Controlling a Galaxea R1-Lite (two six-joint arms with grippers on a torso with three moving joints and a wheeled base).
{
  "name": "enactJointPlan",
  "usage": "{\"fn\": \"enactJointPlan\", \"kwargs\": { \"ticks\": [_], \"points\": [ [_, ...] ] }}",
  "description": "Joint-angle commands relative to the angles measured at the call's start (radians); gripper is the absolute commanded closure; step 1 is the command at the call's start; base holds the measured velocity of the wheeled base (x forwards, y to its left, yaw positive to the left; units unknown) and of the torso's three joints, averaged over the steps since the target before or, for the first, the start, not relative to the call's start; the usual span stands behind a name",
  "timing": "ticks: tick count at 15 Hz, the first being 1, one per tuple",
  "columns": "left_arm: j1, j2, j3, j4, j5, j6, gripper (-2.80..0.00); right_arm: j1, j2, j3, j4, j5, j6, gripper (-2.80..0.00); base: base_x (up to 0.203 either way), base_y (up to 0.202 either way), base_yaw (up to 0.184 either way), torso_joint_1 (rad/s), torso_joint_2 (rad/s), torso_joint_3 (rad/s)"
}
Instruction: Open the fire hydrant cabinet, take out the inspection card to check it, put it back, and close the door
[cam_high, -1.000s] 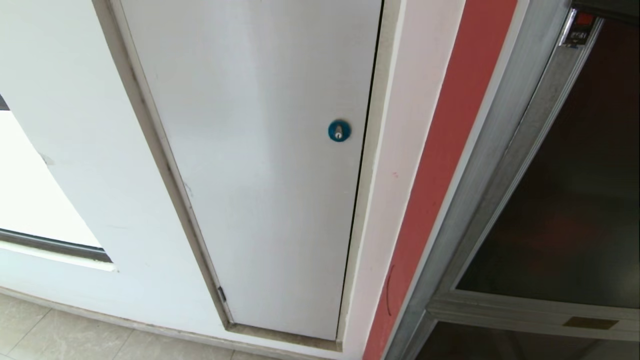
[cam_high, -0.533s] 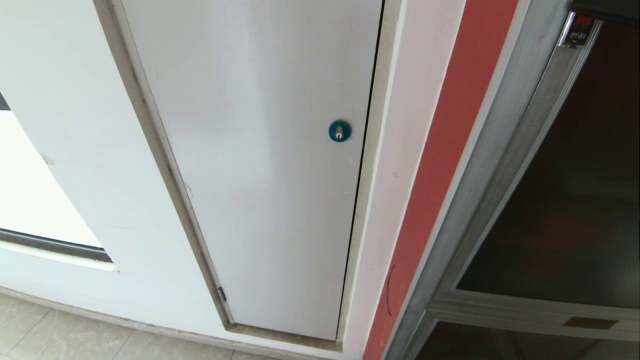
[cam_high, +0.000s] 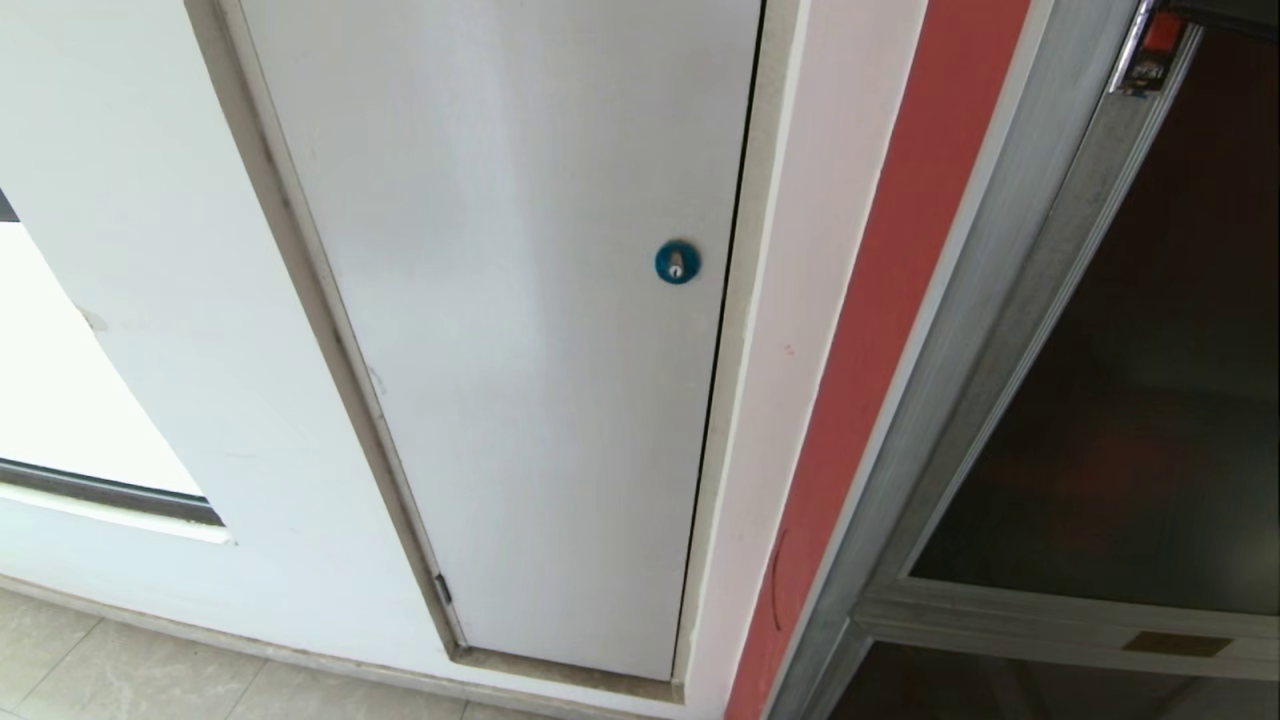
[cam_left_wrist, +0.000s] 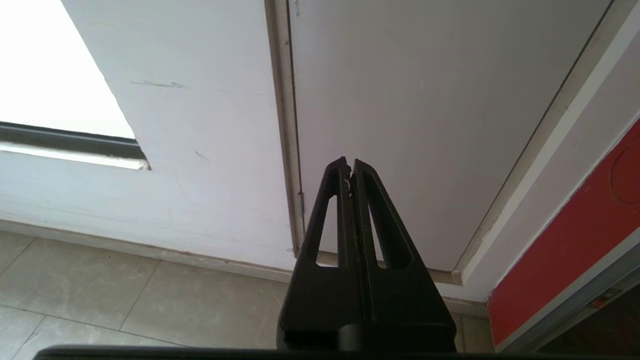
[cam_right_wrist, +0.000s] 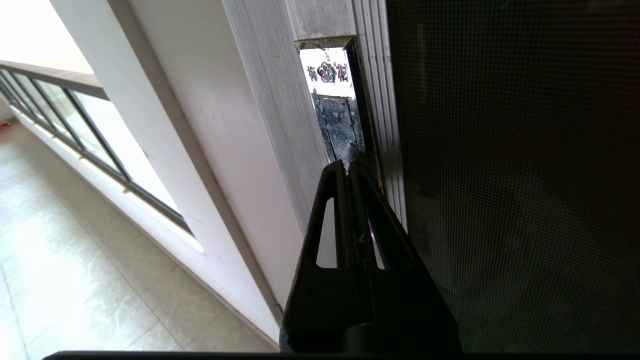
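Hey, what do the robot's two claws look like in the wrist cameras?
Both match. The left claw and right claw are matte black, each with two long tapering fingers pierced by elongated slots, rising from a broad black base. No cables or markings show.

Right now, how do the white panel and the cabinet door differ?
The white panel is plain opaque white; the door is dark tinted glass. The panel sits in a thin grey surround; the door has a ribbed silver frame. The panel has a blue round lock; the door has a silver latch. Both look shut.
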Motion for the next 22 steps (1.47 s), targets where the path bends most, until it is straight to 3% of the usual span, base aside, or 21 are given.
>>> {"fn": "enactJointPlan", "kwargs": {
  "ticks": [1, 16, 22],
  "points": [
    [0.001, 0.001, 0.000, -0.001, -0.001, 0.000, 0.00, 0.001, 0.005, 0.001, 0.001, 0.005, 0.000, 0.00, 0.000, 0.000, 0.000, 0.000, 0.00, 0.000],
    [0.001, 0.001, 0.000, -0.001, 0.000, 0.000, 0.00, 0.009, -0.290, 0.132, 0.011, 0.042, 0.004, 0.00, 0.000, 0.000, 0.000, 0.000, 0.00, 0.000],
    [0.001, 0.001, 0.000, -0.001, -0.001, 0.000, 0.00, 0.004, -0.479, 0.193, 0.014, 0.001, 0.049, 0.00, 0.000, 0.000, 0.000, 0.000, 0.00, 0.000]
  ]
}}
